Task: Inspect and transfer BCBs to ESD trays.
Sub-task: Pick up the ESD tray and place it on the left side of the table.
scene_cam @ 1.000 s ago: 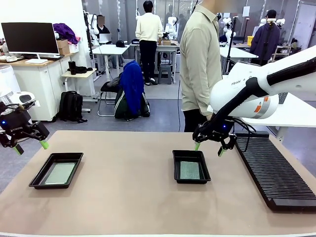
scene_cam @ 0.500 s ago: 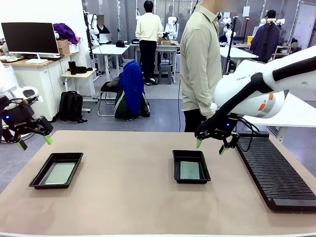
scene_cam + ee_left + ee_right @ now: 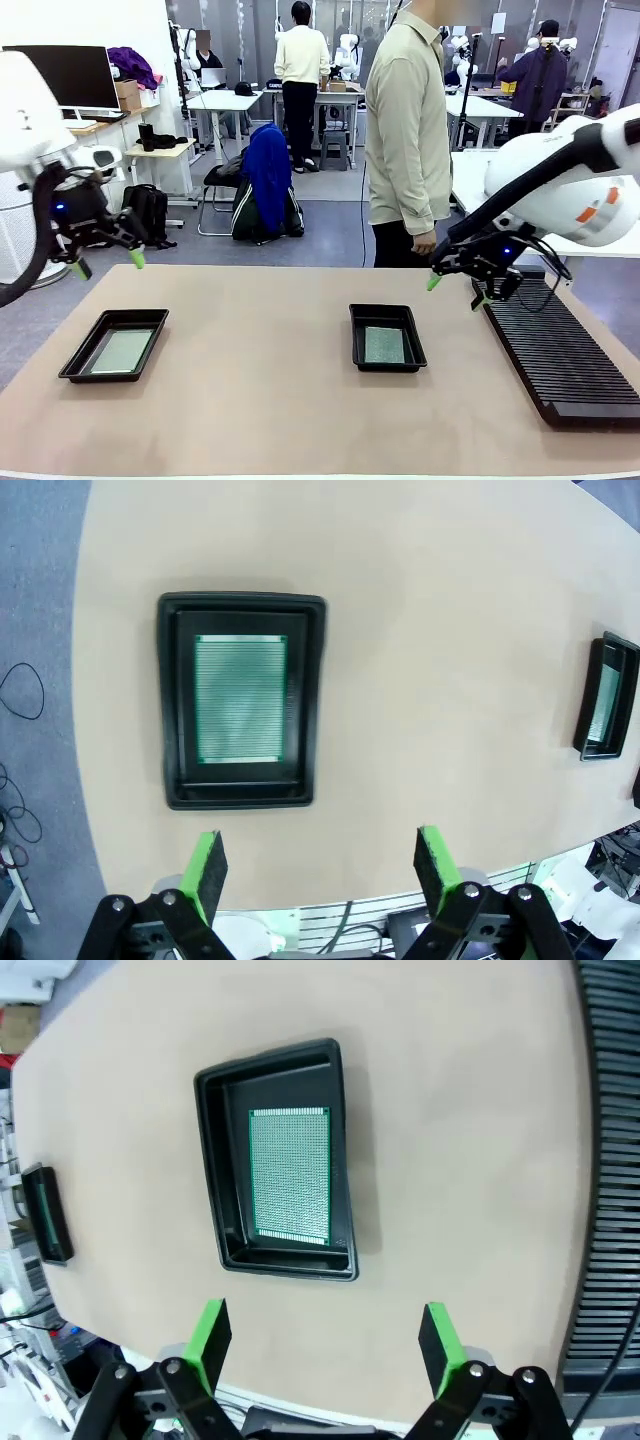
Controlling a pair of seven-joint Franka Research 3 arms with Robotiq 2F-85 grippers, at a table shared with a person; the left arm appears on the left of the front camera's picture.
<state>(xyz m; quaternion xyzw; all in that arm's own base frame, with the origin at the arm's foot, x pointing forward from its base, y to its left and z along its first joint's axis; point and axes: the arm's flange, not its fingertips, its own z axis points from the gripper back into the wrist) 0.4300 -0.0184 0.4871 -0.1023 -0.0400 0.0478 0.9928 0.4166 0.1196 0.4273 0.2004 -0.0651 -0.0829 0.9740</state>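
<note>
Two black ESD trays lie on the tan table. The left tray holds a pale green BCB; the middle tray holds another BCB. My left gripper hangs open in the air above and behind the left tray, nothing between its green fingertips. My right gripper is open too, raised to the right of the middle tray, beside the ribbed rack. The left wrist view looks down on the left tray and its BCB, past the open gripper. The right wrist view shows the middle tray, its BCB and the open gripper.
A long black ribbed rack runs along the table's right side. A person in a pale shirt stands at the far edge, one hand hanging near my right gripper. The second tray shows small at the edge of each wrist view.
Both arms have risen and drawn back from the trays: the left gripper moved up and to the right, the right gripper moved right toward the rack. Both BCBs stay in their trays.
</note>
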